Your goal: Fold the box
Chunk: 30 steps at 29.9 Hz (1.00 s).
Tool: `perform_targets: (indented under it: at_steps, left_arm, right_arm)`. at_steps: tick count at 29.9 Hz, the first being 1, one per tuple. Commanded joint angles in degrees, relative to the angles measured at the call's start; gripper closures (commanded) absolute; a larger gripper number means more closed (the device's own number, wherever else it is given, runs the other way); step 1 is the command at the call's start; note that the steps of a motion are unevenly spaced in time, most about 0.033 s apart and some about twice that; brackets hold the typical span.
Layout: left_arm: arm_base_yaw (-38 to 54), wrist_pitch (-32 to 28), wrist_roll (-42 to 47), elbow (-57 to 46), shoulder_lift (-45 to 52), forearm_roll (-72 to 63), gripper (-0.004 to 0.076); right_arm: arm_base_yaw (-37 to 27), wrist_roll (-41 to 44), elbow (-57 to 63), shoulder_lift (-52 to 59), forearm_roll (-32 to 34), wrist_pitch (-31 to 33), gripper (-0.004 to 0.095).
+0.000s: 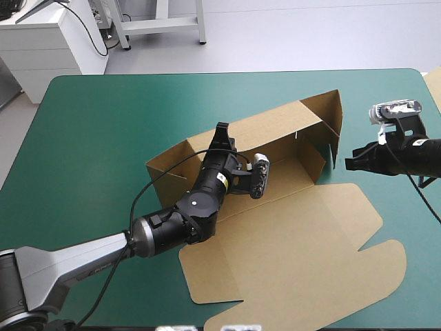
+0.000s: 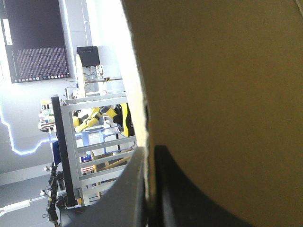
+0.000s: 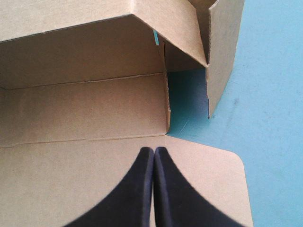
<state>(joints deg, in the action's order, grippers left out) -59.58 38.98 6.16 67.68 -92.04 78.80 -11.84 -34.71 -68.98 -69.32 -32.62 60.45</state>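
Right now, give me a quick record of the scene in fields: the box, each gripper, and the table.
box: brown, partly folded
far wall: raised
right end wall: raised
lid: flat, toward the table's near edge
left gripper: shut on the box, at the far wall's top edge
right gripper: shut, holding nothing, beside the box's right end
table: teal-green cover

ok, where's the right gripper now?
High view: the black right gripper, jaws shut, is over the teal-green table's right side, beside the brown cardboard box's raised right end wall.
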Motion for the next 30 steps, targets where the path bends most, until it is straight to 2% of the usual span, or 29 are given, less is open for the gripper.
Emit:
perform_targets:
  at_steps: [1, 5, 8, 15, 20, 30]
  left_arm:
    - [-1.04, -1.88, 3.72, 0.84, 1.61, 4.16, 0.0731]
    - [-1.04, -1.60, 10.93, 0.84, 1.61, 11.00, 0.0731]
    - [-1.04, -1.47, 12.69, 0.84, 1.61, 14.06, 0.0731]
    - [-1.04, -1.47, 12.67, 0.84, 1.61, 15.11, 0.0731]
    - [-1.04, -3.82, 12.67, 0.80, 1.61, 15.95, 0.0731]
    - [-1.04, -4.62, 14.07, 0.80, 1.61, 18.92, 0.0731]
  right_arm:
    - [-0.52, -0.80, -1.62, 1.30, -2.23, -2.66, 0.0927]
    - [-0.52, -0.80, -1.62, 1.30, -2.23, -3.71, 0.0927]
    - [-0.52, -0.80, -1.62, 1.30, -2.08, -3.71, 0.0927]
    - [-0.52, -1.92, -1.62, 1.30, -2.10, -3.73, 0.0927]
    - [-0.52, -3.03, -1.62, 1.30, -2.10, -4.31, 0.0927]
    - [-0.52, -2.79, -1.62, 1.30, -2.10, -8.90, 0.0927]
